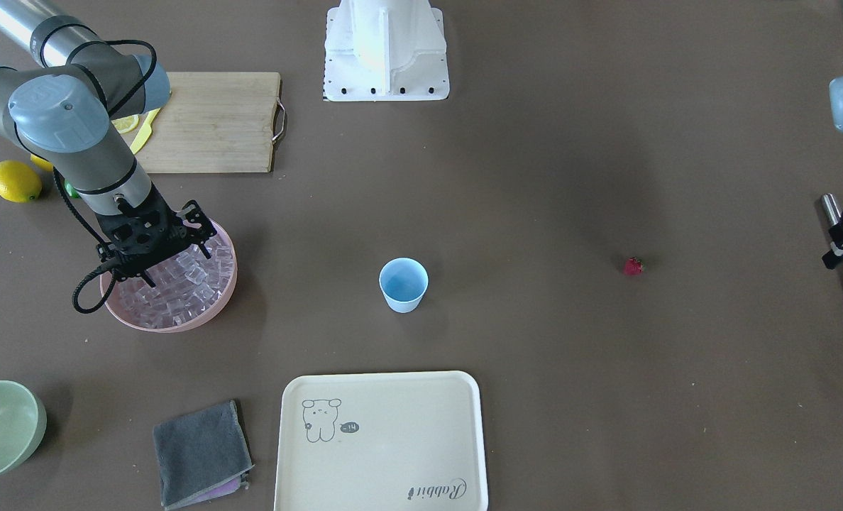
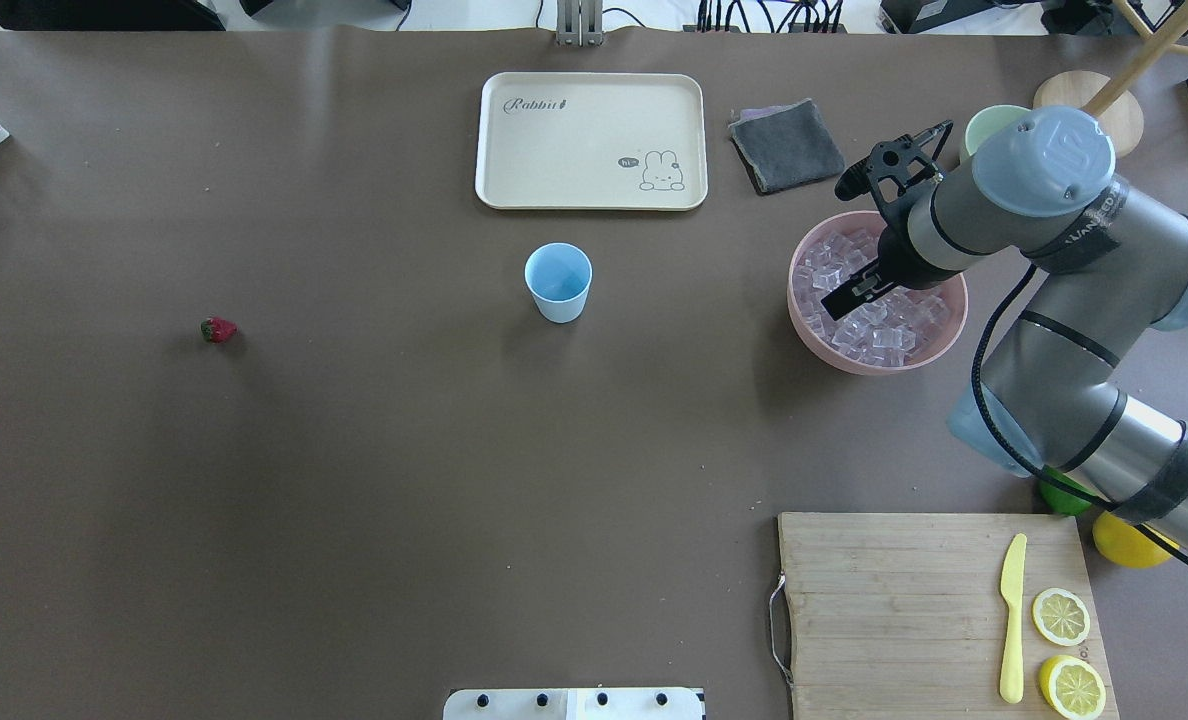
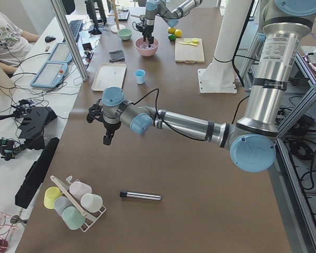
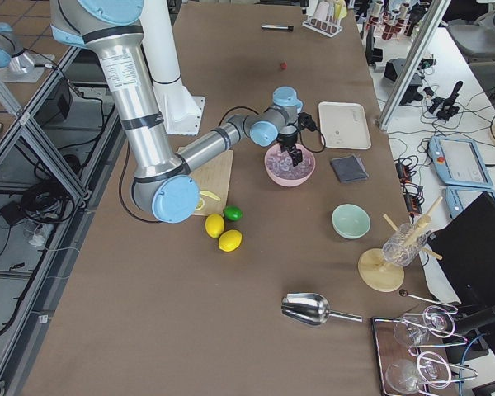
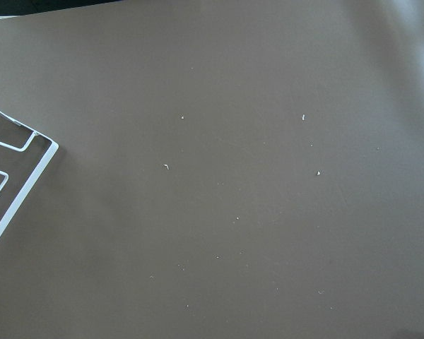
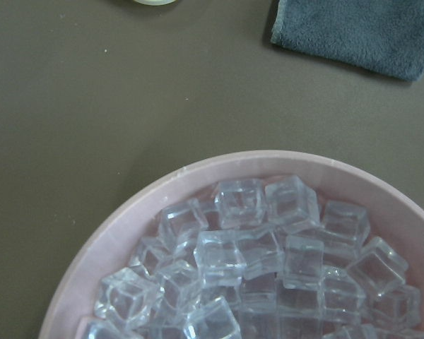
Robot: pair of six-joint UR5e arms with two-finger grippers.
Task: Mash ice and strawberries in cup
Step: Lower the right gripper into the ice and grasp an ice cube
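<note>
The pale-blue cup (image 2: 558,282) stands upright mid-table, and I see nothing inside it. Far off on the robot's left side, a single red strawberry (image 2: 218,329) lies on the bare table. The ice (image 6: 268,247), several clear cubes, fills a pink bowl (image 2: 874,366) on the robot's right. My right gripper (image 2: 836,306) reaches down into that bowl among the cubes; whether it is open or shut I cannot tell. Well left of the strawberry, the left gripper (image 3: 107,140) hangs above the table. It shows only partly at the front view's edge, so I cannot tell its state.
A cream tray (image 1: 382,440), a grey cloth (image 1: 201,454) and a pale-green bowl (image 1: 3,426) sit on the far side. A cutting board (image 1: 216,121) holds lemon slices and a yellow knife. A metal rod (image 3: 140,196) and a cup rack (image 3: 73,203) lie beyond the left gripper.
</note>
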